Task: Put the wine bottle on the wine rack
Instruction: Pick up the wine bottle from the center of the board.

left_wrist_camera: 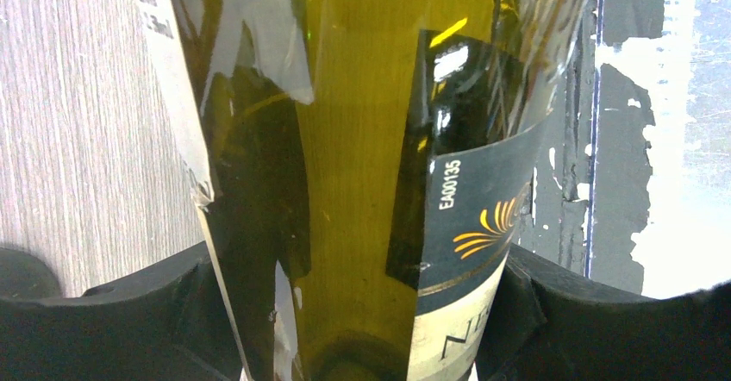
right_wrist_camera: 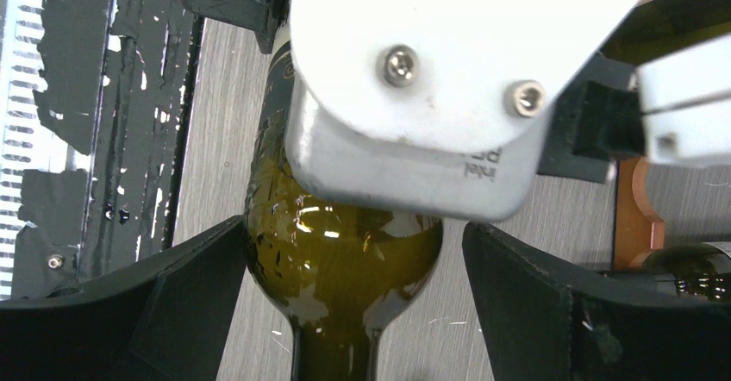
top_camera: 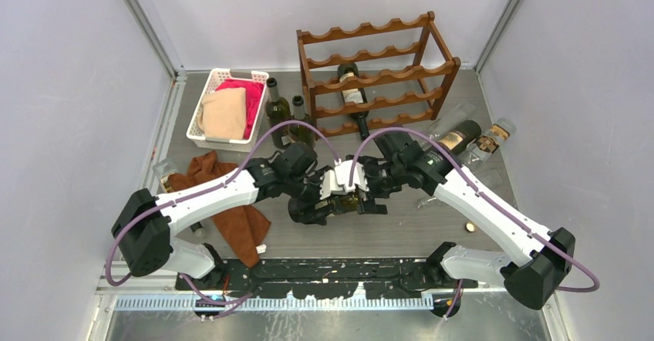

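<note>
Where the arms meet over the near middle of the grey wood-grain desk (top_camera: 401,233), the left pincer (left_wrist_camera: 358,308) is clamped on the body of the green glass wine bottle with a dark label (left_wrist_camera: 362,140). The right pincer (right_wrist_camera: 353,256) straddles its shoulder, spread, not gripping. The bottle is lifted. The dark reddish-brown wooden wine rack with scalloped rails (top_camera: 378,71) stands far back, well apart. Grasp made; carry and placing remain.

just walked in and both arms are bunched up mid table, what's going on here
Both arms meet over one wine bottle at mid-table. The left gripper is clamped on its labelled body. The right gripper straddles its shoulder, open, with a gap on one side. The wine rack at the back holds one other bottle; this one is not on it yet.
</note>
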Tool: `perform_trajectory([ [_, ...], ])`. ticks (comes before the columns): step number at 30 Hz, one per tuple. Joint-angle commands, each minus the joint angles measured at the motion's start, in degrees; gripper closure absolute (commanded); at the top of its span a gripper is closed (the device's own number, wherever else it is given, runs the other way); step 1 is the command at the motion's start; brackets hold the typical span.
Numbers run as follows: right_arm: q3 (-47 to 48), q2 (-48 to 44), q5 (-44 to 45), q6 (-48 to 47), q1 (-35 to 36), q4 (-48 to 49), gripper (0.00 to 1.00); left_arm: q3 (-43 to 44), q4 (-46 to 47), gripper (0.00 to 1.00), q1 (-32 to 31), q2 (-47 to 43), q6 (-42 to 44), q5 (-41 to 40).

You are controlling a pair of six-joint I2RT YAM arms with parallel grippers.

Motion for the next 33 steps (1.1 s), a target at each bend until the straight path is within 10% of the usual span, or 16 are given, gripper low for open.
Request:
perform_trajectory([
  [1, -1.2, -0.8, 1.5, 0.8, 0.9, 3.2, 0.08, 3.0, 6.6, 1.00, -0.2, -1.7, -0.1, 4.2],
  [5, -1.5, -1.3, 1.9, 0.8, 1.0, 2.8, 0.23, 2.8, 6.5, 1.00, -0.2, -2.0, 0.0, 4.2],
  [9, -1.2, -1.9, 2.8, 0.9, 1.0, 2.1, 0.67, 1.6, 7.6, 0.97, -0.2, -2.5, -0.6, 3.8],
  [13, -1.3, -3.5, 2.5, 2.4, 0.8, 1.6, 0.97, 0.1, 9.1, 0.41, -0.2, -2.8, -1.8, 2.8],
  [16, -1.9, -4.9, 1.4, 4.4, -0.4, 1.9, 0.99, -2.4, 12.7, 0.02, -0.2, -4.4, -2.7, 2.3],
  [33, -13.5, -21.8, -2.8, 19.5, -12.1, 5.8, 0.99, 1.1, 13.5, 0.00, 0.1, -18.7, -20.0, -5.8],
])
